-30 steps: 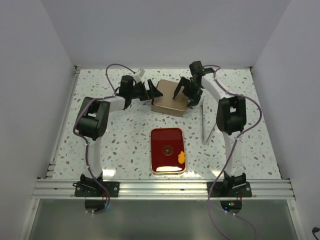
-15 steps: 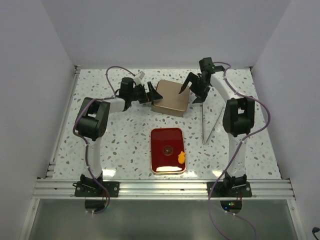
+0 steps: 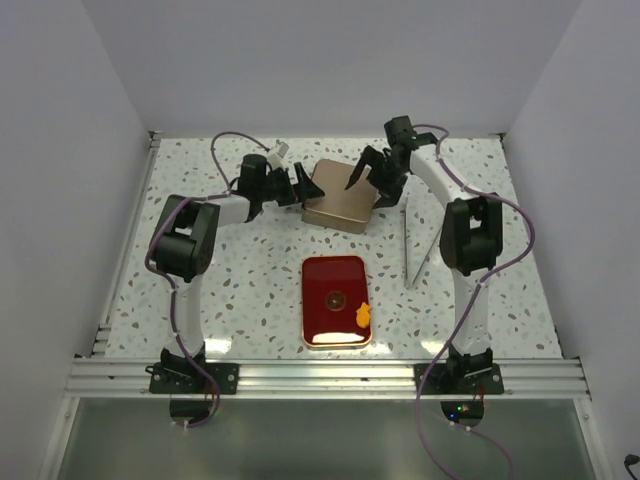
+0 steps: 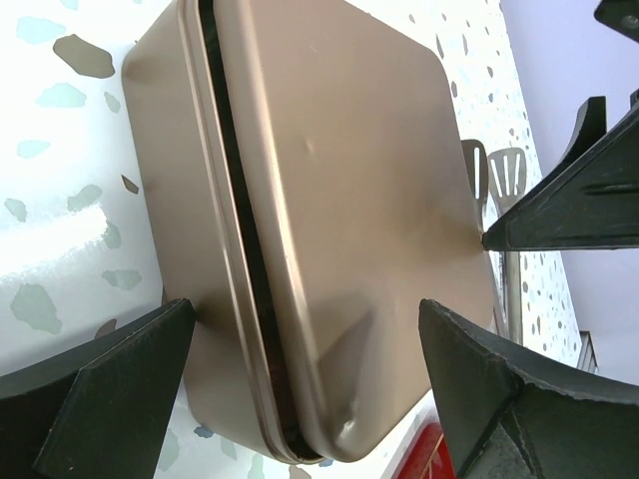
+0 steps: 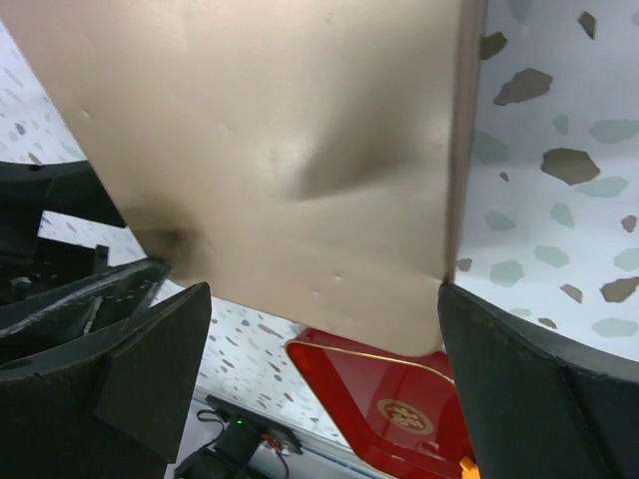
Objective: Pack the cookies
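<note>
Both grippers stand spread wide and hold nothing. The left gripper (image 3: 303, 186) and the right gripper (image 3: 370, 183) flank a closed, tan-gold metal tin with rounded corners (image 3: 338, 205) at the far middle of the speckled white worktop (image 3: 250, 290).

One irregular orange cookie (image 3: 363, 315) is in plain view, lying at the near right corner of the single red rectangular tray with a gold rim (image 3: 322, 325). The tray sits at the centre of the worktop, nearer than the tin. A small round dark mark (image 3: 335, 297) shows at the tray's middle; it is a printed emblem, not a cookie.

One pair of metal tongs (image 3: 408, 250) lies on the worktop to the right of the tray and the tin.

The left arm bends at the elbow and reaches low toward the tin's left edge, its fingers either side of that edge; contact cannot be told. The right arm stretches far forward, its wrist turned inward, with the gripper over the tin's right side.
</note>
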Motion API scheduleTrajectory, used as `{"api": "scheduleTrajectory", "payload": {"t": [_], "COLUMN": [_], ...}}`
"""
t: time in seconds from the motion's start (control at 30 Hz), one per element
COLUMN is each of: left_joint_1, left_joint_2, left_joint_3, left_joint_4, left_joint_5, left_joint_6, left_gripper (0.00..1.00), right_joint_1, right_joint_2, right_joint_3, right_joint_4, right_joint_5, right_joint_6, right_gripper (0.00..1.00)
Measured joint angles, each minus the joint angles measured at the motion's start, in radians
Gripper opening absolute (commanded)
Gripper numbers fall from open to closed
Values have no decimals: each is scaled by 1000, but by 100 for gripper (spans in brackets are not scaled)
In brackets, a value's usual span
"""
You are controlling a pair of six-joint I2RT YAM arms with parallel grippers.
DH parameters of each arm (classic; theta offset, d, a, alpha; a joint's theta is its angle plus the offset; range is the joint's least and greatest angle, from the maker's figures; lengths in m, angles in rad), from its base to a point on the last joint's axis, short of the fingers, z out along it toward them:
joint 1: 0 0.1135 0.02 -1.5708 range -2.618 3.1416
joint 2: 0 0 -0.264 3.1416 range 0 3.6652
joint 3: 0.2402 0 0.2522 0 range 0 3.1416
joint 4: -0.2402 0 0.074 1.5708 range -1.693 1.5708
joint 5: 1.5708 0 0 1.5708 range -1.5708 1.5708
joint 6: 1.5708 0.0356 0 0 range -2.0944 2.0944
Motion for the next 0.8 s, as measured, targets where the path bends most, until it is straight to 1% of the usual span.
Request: {"api": "scheduleTrajectory", "payload": {"t": [0.27, 0.5, 0.7, 0.8], "left_joint_1": [0, -11, -20, -20], "left_joint_2": [-6, -29, -40, -41], "left_joint_3": [0, 0, 5, 14], "left_joint_4": [-2, -45, -76, -92], "left_joint_5": [-5, -11, -14, -14], "left_joint_6": [1, 21, 43, 53], "left_gripper": [100, 100, 100, 100], "right_joint_1": [12, 32, 39, 27], "right_joint_2": [42, 91, 103, 90], "right_joint_3": [112, 196, 244, 237], "right_joint_4": [0, -37, -76, -76], "right_joint_5": [-26, -27, -26, -24], "right_joint_6": [31, 44, 35, 19], "right_gripper": [99, 99, 99, 99]}}
